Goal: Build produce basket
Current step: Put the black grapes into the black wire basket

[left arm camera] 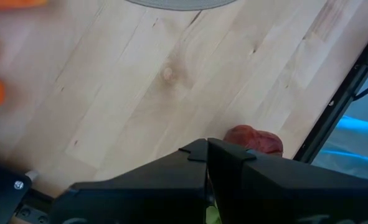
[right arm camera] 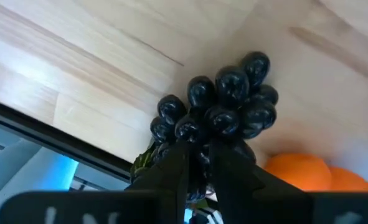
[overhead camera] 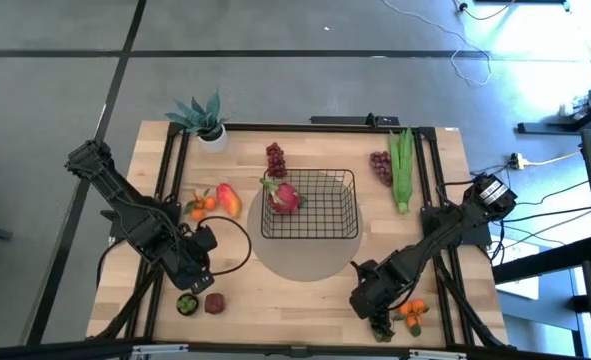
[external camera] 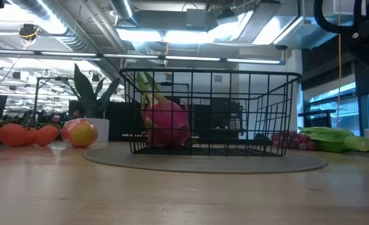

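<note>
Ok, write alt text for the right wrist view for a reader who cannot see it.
The right end effector is partly open over a bunch of dark grapes lying on the light wooden table. Small oranges sit just beside the bunch.

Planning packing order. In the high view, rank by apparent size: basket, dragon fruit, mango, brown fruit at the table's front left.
1. basket
2. dragon fruit and mango: look about alike, so unranked
3. brown fruit
</note>
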Controlling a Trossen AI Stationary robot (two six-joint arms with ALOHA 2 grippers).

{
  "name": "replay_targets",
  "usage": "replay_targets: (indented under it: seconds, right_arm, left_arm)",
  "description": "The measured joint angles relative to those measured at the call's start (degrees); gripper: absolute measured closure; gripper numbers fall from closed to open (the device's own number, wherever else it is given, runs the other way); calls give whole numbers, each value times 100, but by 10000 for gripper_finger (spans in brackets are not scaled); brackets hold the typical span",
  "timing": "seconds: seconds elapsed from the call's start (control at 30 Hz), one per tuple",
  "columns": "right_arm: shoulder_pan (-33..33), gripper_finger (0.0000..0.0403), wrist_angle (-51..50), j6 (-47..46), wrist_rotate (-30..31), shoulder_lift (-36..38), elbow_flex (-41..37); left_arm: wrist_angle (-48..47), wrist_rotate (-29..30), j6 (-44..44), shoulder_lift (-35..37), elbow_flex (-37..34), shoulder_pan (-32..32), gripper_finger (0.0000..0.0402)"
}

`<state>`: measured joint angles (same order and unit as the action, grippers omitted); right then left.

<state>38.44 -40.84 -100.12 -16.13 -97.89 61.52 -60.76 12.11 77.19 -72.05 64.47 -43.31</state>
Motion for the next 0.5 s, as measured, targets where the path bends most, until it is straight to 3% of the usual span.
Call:
replay_targets:
  seconds: [0.23, 0.5]
  right_arm:
    - [-1, 341, -129, 17, 21, 0, 39]
    - [-24, 355, -517, 686, 362, 1, 387]
  left_arm:
    - [0, 47, -90, 0, 0, 4, 401]
    - [-1, 72, -232, 0, 0, 4, 401]
